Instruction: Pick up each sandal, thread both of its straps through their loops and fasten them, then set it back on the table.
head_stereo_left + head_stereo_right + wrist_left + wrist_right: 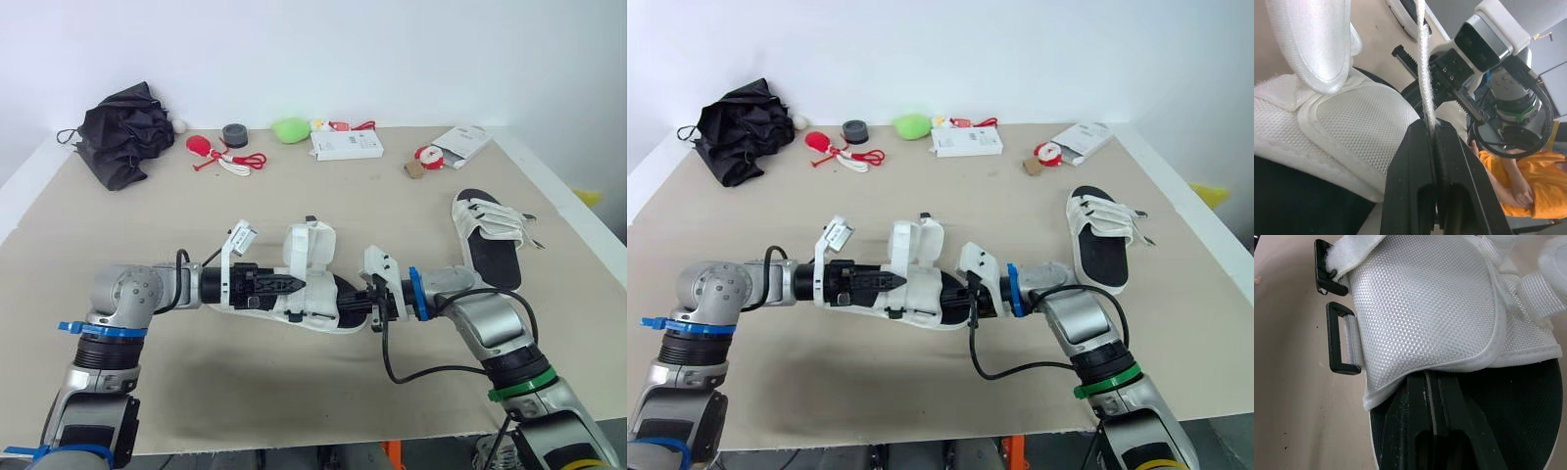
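Sandal (pixel 312 294), seemingly light, stiff-soled and floppy on top, lay around the counter's (pixel 294 196) middle, left end effector (pixel 1432 128) clamped on its strap (pixel 1422 58), right end effector (pixel 1431 377) tucked under its mesh flap (pixel 1425 303).

The left arm (pixel 122 294) is silver-grey with blue bands (pixel 98 328); the right arm (pixel 495 328) has a green band (pixel 521 384) and blue wrist ring (pixel 415 292); black cables (pixel 421 373) loop beside both; the left end effector (pixel 1432 128) and right end effector (pixel 1429 376) are black.

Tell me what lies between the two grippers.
The white sandal lies between them, in both eye views: the left gripper is shut on its strap at one side, the right gripper under its mesh flap at the other.
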Controlling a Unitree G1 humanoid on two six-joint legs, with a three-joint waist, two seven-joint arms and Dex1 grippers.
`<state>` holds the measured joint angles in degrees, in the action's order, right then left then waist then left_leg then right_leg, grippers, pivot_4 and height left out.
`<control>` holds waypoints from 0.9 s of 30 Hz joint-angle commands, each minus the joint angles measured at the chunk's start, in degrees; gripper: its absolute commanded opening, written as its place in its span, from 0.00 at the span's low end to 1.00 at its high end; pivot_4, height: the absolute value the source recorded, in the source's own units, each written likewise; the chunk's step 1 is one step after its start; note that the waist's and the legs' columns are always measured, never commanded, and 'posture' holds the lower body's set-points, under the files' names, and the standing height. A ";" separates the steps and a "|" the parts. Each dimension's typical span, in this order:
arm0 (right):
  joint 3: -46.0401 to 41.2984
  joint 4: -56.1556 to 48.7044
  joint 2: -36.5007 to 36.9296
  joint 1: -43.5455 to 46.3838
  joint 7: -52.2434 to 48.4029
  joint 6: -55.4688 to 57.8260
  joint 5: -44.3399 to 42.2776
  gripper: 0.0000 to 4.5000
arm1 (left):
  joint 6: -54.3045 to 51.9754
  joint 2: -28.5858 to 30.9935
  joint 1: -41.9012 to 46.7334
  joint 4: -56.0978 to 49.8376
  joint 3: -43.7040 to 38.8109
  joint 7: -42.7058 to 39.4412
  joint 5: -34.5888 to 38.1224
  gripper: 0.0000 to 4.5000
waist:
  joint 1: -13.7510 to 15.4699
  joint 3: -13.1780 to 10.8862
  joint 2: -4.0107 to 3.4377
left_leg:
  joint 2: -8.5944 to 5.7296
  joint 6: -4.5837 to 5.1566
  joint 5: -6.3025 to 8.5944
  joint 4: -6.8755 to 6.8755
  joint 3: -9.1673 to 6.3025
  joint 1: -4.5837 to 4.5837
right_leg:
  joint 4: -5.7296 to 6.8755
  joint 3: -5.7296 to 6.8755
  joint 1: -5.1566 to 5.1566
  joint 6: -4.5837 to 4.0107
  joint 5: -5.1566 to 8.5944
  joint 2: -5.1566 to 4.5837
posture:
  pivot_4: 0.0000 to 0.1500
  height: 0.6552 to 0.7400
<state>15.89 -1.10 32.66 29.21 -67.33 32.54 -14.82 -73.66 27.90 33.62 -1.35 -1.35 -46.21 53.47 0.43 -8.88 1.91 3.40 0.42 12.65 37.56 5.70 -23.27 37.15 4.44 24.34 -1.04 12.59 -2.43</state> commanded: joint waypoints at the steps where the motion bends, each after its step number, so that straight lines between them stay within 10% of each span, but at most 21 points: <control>1: 2.75 1.36 0.02 -1.41 -0.03 1.49 1.00 0.00 | 0.60 2.16 -0.23 -3.71 1.53 -3.02 0.08 0.01 | -0.02 0.00 0.00 | 0.00 -0.01 0.00 -0.01 0.01 0.00 | 0.00 0.00 0.00 -0.01 0.00 0.00 | 1.00 1.00; 16: 2.63 1.34 -0.39 -1.66 0.37 1.36 1.03 0.00 | 6.55 8.07 -3.84 -8.51 8.60 -9.44 -4.33 0.01 | -0.12 0.00 0.00 | 0.24 -0.24 0.14 -0.13 -0.04 0.04 | 0.00 0.02 0.06 -0.31 0.21 0.13 | 1.00 1.00; 25: 2.61 1.40 -0.19 -1.54 0.10 1.26 1.07 0.00 | 8.56 5.23 -0.28 -9.76 3.79 -10.12 -0.30 0.81 | -0.07 0.00 0.00 | 0.16 -0.23 0.13 -0.05 -0.03 0.07 | 0.00 0.01 0.00 -0.18 0.13 0.12 | 1.00 1.00; 27: 2.65 1.39 -0.23 -1.48 0.07 1.33 1.05 0.00 | 8.47 6.10 0.47 -11.24 2.69 -11.44 1.22 0.86 | -0.08 -0.02 0.03 | 0.17 -0.23 0.13 -0.05 -0.02 0.06 | 0.00 0.00 0.01 -0.17 0.13 0.11 | 1.00 1.00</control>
<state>15.90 -1.03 32.05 29.17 -67.29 32.52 -14.93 -65.49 32.89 32.16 -9.40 3.98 -56.04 52.40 0.35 -8.90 1.94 3.58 0.19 12.78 37.51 5.67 -23.22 37.15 4.44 24.36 -1.22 12.72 -2.32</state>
